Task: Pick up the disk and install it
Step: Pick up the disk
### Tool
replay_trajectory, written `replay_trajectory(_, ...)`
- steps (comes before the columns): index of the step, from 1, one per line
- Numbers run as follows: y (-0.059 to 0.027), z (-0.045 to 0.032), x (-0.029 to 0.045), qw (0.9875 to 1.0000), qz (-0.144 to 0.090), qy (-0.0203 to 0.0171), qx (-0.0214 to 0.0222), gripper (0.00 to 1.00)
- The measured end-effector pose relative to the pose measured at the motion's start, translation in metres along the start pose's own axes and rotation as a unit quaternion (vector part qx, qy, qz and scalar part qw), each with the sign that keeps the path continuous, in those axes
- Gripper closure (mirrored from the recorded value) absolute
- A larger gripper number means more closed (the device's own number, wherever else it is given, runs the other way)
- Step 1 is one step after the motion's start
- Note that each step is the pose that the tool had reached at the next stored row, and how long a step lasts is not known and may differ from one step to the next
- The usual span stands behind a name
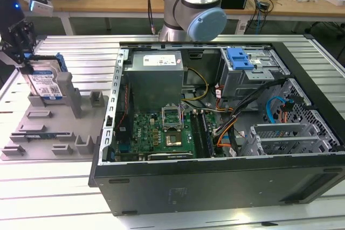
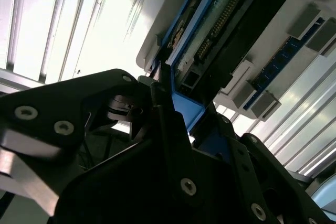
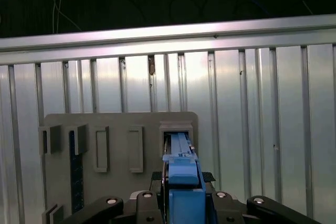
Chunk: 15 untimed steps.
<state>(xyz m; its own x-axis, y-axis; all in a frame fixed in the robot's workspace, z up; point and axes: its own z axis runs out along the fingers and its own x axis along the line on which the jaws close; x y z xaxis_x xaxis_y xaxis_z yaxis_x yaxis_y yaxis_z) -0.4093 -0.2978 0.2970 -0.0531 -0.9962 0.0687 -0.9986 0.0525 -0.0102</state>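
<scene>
Ribbed bare metal, brightly shiny, on the worktop [image 1: 54, 192]. Matt grey plastic for the fixture plate [image 1: 64, 125]. Smooth silver metal, paper label and blue plastic frame on the disk [image 1: 46, 82]. Matt black on the end effector [image 1: 21, 57]. Dark painted sheet metal around the computer case [image 1: 215, 181].

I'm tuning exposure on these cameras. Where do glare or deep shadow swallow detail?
Exterior view: even light, the disk and open computer case read fine. Second wrist view: the table blows out white, the gripper is near-black. First wrist view: table slats glare, background beyond is dark.
</scene>
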Motion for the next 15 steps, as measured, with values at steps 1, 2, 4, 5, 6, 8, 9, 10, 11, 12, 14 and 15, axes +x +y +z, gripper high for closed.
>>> replay_trajectory(1,0.0005,-0.0015,0.0001,1.0000,0.000,-0.0001,0.0002,0.63)
replay_trajectory(2,0.0008,-0.0034,0.0002,1.0000,0.000,-0.0003,0.0005,0.63)
replay_trajectory(4,0.0010,-0.0054,0.0004,1.0000,0.000,-0.0006,0.0009,0.63)
replay_trajectory(5,0.0010,-0.0064,0.0004,1.0000,0.000,-0.0008,0.0011,0.63)
replay_trajectory(6,0.0011,-0.0081,0.0005,1.0000,0.000,-0.0011,0.0014,0.63)
replay_trajectory(8,0.0011,-0.0105,0.0007,1.0000,0.000,-0.0017,0.0020,0.63)
replay_trajectory(9,0.0011,-0.0118,0.0007,1.0000,0.000,-0.0020,0.0022,0.63)
replay_trajectory(10,0.0011,-0.0131,0.0008,1.0000,0.000,-0.0023,0.0024,0.63)
replay_trajectory(11,0.0010,-0.0148,0.0010,1.0000,0.000,-0.0027,0.0028,0.63)
replay_trajectory(12,0.0010,-0.0163,0.0011,1.0000,0.000,-0.0030,0.0030,0.63)
replay_trajectory(14,0.0009,-0.0248,0.0017,1.0000,0.000,-0.0040,0.0042,0.63)
replay_trajectory(15,0.0009,-0.0289,0.0020,1.0000,0.000,-0.0043,0.0046,0.63)
